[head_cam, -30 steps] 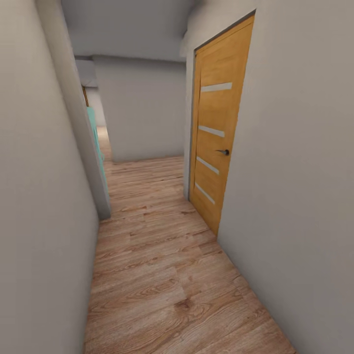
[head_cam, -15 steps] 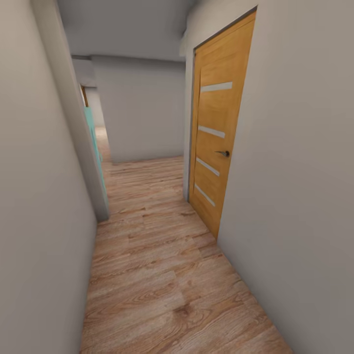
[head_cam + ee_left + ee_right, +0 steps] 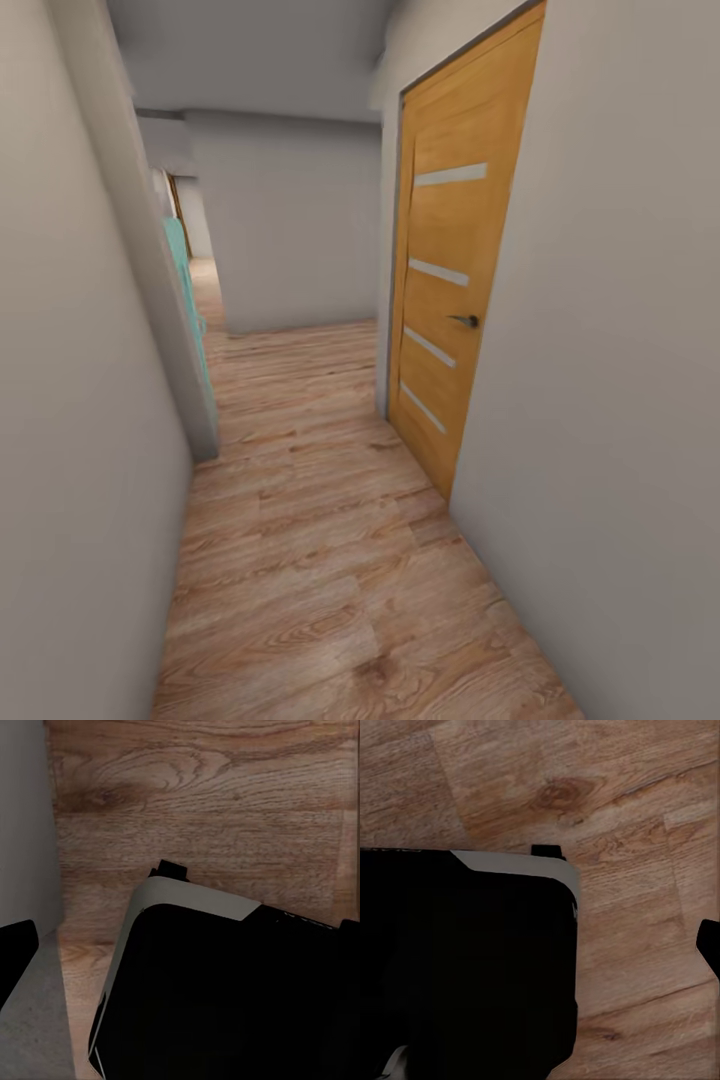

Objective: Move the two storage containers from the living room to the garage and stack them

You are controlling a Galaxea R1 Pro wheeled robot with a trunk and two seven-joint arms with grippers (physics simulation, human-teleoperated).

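Head view – wood-plank hallway, closed wooden door

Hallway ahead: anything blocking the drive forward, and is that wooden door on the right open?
Nothing visible stands on the wood-plank floor of the corridor up to the far wall. The wooden door on the right is shut. No containers or garage are visible.

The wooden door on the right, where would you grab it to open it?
By the small dark lever handle on the wooden door, probably coming from the hallway side, straight at the door's face. The handle sticks out from the flat panel near the edge nearer the camera, about mid-height, and nothing else on the door offers a hold.
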